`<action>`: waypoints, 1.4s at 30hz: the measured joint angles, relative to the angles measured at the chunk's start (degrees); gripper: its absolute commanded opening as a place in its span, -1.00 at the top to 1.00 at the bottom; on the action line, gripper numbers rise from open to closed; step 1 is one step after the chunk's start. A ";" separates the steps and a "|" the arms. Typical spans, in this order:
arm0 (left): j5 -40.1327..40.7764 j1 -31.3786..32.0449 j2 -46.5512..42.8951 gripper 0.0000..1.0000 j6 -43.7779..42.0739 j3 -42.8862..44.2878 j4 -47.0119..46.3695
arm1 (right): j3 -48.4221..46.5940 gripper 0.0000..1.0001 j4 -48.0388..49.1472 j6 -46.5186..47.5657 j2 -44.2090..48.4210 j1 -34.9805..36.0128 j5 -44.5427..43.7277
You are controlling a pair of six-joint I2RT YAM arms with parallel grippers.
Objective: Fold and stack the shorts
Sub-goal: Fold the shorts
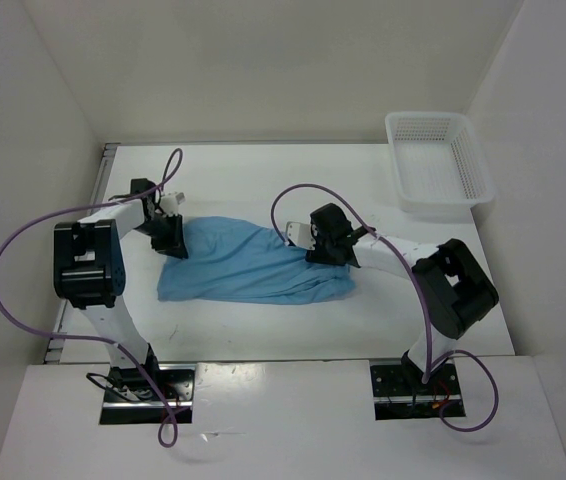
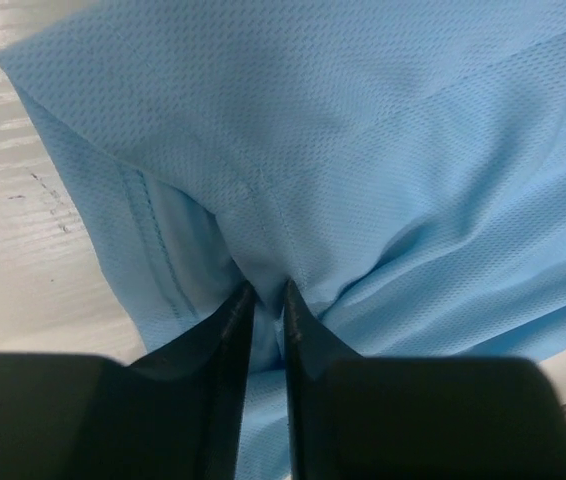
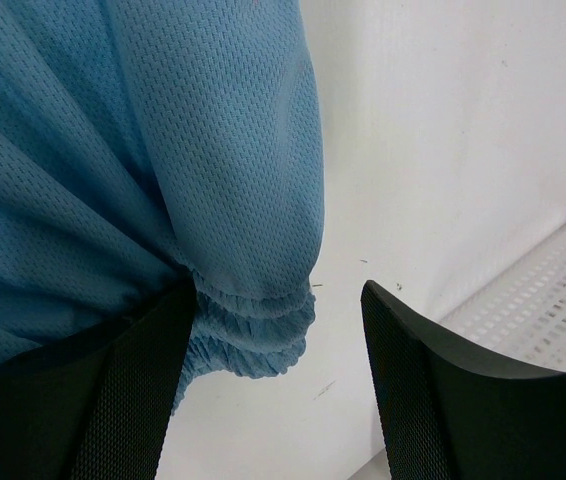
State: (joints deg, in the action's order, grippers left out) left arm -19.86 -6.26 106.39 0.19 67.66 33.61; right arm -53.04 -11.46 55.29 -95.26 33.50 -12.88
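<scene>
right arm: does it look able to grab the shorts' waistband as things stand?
Likely yes. The right gripper stands open with the gathered waistband of the shorts partly between its fingers, against one of them. Nothing blocks it; the left gripper pinches the opposite end.

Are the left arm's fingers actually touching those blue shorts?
Touching. The left wrist view shows the left fingers closed together on a bunched fold of the shorts, with fabric pinched between them.
</scene>
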 measured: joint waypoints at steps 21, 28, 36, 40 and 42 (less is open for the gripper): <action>4.11 0.20 0.46 0.17 0.11 1.88 -2.29 | 0.94 -0.46 1.18 2.10 0.24 0.00 0.02; 3.43 0.20 0.68 0.48 0.13 1.88 -2.38 | 1.44 -0.46 1.60 2.97 0.35 0.00 0.00; 3.04 0.20 0.72 0.70 0.09 2.01 -2.32 | 2.62 -0.46 2.82 3.78 1.01 0.02 -0.02; 3.45 0.20 0.72 0.85 0.11 2.40 -2.25 | 2.95 -0.46 3.28 4.04 1.14 0.00 -0.02; 4.52 0.20 0.72 1.00 0.17 2.91 -2.16 | 2.99 -0.46 3.32 4.26 1.16 0.00 0.00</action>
State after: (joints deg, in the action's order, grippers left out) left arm -15.33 -6.07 107.11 0.36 70.57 31.44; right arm -50.04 -8.14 59.55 -94.11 33.50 -12.88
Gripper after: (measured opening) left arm 0.043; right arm 0.729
